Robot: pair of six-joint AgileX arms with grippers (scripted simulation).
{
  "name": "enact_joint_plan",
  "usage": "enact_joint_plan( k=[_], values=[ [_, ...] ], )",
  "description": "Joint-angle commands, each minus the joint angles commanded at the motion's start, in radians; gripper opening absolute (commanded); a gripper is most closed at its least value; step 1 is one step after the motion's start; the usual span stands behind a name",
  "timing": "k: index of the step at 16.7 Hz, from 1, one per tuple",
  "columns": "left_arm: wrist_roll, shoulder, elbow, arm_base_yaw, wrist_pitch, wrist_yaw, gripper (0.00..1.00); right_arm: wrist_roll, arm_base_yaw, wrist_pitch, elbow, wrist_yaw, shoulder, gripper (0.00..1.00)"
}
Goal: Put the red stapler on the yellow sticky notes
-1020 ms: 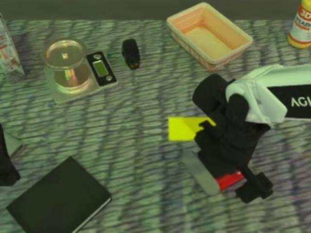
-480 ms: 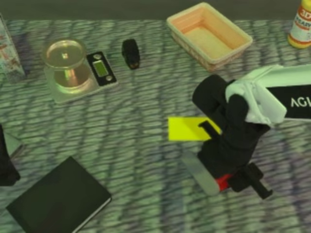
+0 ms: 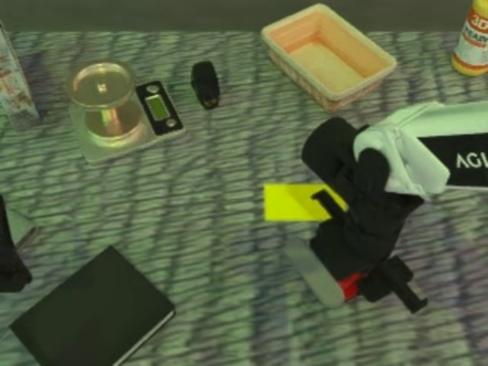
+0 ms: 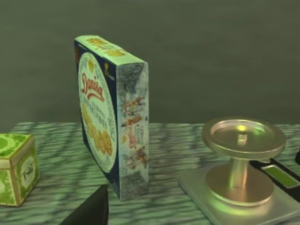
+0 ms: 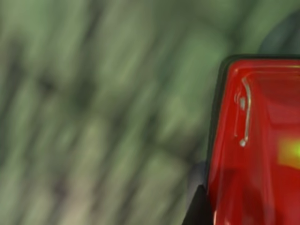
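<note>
Red stapler (image 3: 350, 285) is largely hidden beneath the right gripper (image 3: 358, 280) at the table's right front, only a sliver being seen from above; it is gripped. The yellow sticky notes (image 3: 291, 201) are partly covered by that arm. The left gripper (image 3: 9, 263) is parked, cut off at the left edge.

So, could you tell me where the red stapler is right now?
In the top view the red stapler lies right of centre near the front edge, mostly hidden under the right gripper, just below the yellow sticky notes.
</note>
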Motion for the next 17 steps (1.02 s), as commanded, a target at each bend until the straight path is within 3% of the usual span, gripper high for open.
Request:
enact_joint_plan(
  k=[4,11,17],
  values=[
    [0.0,0.0,0.0,0.0,0.0,0.0,1.0,-0.003,0.0,-0.04,0.035,0.001,-0.014,0.0],
    [0.0,0.0,0.0,0.0,0.0,0.0,1.0,-0.008,0.007,-0.344,0.22,0.0,-0.115,0.0],
    [0.0,0.0,0.0,0.0,0.0,0.0,1.0,-0.003,0.002,-0.374,0.242,-0.001,-0.131,0.0]
  ],
)
